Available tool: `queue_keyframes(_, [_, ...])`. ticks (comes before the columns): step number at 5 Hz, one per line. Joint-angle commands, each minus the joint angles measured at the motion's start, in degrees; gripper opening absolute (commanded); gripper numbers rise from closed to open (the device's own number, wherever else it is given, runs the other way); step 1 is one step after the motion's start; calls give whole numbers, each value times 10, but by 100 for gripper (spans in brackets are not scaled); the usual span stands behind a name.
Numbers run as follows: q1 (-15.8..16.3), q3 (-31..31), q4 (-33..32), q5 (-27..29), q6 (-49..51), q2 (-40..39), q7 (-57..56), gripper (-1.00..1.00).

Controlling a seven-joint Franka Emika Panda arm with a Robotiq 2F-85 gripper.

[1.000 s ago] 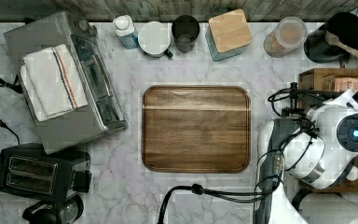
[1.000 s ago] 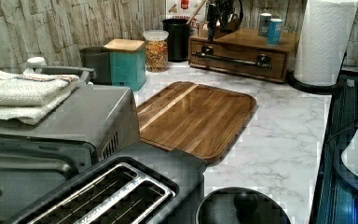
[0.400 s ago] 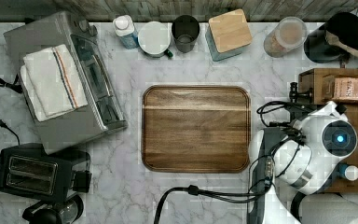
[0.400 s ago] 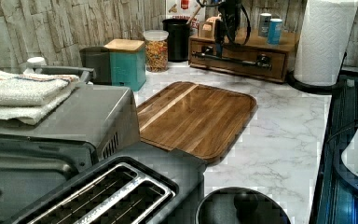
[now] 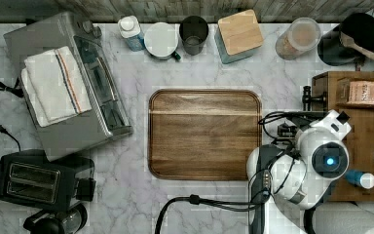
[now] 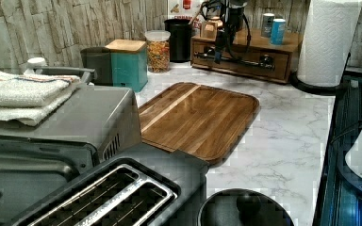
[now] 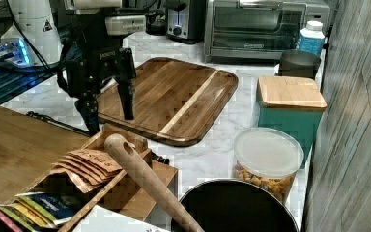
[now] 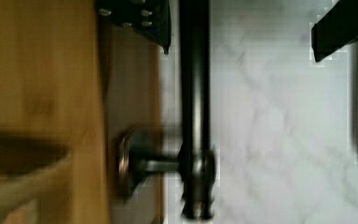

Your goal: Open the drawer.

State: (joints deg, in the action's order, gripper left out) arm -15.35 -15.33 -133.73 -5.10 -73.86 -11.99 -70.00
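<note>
The drawer (image 6: 252,69) is the medium-brown front of a wooden organizer (image 5: 370,131) at the top view's right edge. Its black bar handle (image 6: 247,61) runs along the front on two posts. My gripper (image 6: 222,54) hangs open in front of the drawer, at the handle's end on the left view's left. In the wrist view the handle (image 8: 193,93) passes between my gripper's (image 8: 240,49) two fingers, one finger (image 8: 140,16) on the drawer side, and neither touches it. The right view has the gripper (image 7: 110,113) pointing down just off the organizer's front edge. The drawer looks closed.
A dark wooden cutting board (image 5: 204,134) lies on the marble counter beside the arm (image 5: 328,158). A paper towel roll (image 6: 327,42) stands beside the organizer, with a black canister (image 6: 179,40) on its other side. Tea packets (image 7: 89,166) and cans (image 6: 278,30) sit on the organizer. A toaster oven (image 5: 68,83) and toaster (image 5: 34,180) stand across the counter.
The arm has moved to the top view's left and downward, off the organizer's top. The gripper has come down in front of the drawer, around the handle.
</note>
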Motion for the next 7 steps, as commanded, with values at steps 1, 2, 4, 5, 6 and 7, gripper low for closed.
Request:
queue_keyframes(1, [-34, 25, 30, 63, 46, -19, -40, 100])
queue_keyframes(2, [-25, 16, 11, 61, -9, -32, -32, 100])
queue_keyframes(4, [-52, 37, 15, 83, 2, -45, -65, 100])
queue_keyframes(5, [-27, 19, 8, 101, -3, -53, -65, 100])
queue_keyframes(6, [-17, 3, 3, 60, -10, -54, -41, 100])
queue_keyframes(7, [-25, 21, 7, 71, 49, -32, -77, 100])
